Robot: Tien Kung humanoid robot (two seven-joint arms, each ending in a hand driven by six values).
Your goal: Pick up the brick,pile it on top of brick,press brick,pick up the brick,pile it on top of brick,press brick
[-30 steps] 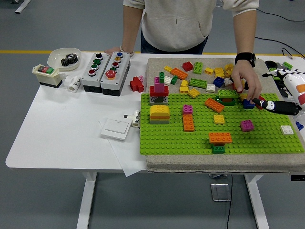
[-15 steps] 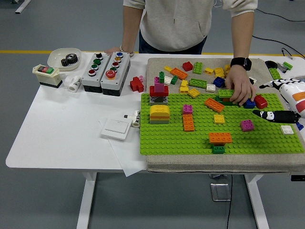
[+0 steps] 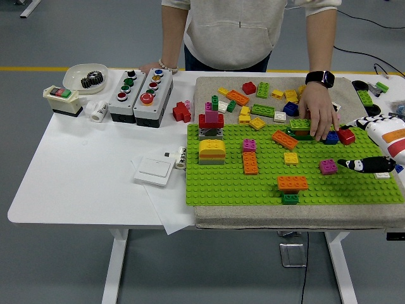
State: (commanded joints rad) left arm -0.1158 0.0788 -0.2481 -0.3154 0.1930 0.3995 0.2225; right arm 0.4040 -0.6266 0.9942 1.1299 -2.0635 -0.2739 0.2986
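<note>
— What's changed on your side?

— My right hand (image 3: 370, 164) has moved toward the bench's near edge and sits lower than a second ago, fingers stretched out, holding nothing. The person's hand (image 3: 318, 117) has come down on the green brick (image 3: 301, 125) near the middle of the baseplate's far edge and is pressing it.

— So the stack?

— I judge it isn't mine to touch yet. The magenta brick (image 3: 328, 166) lies just beside my fingertips; the red brick (image 3: 346, 135) and that arm crowd the far side.
</note>
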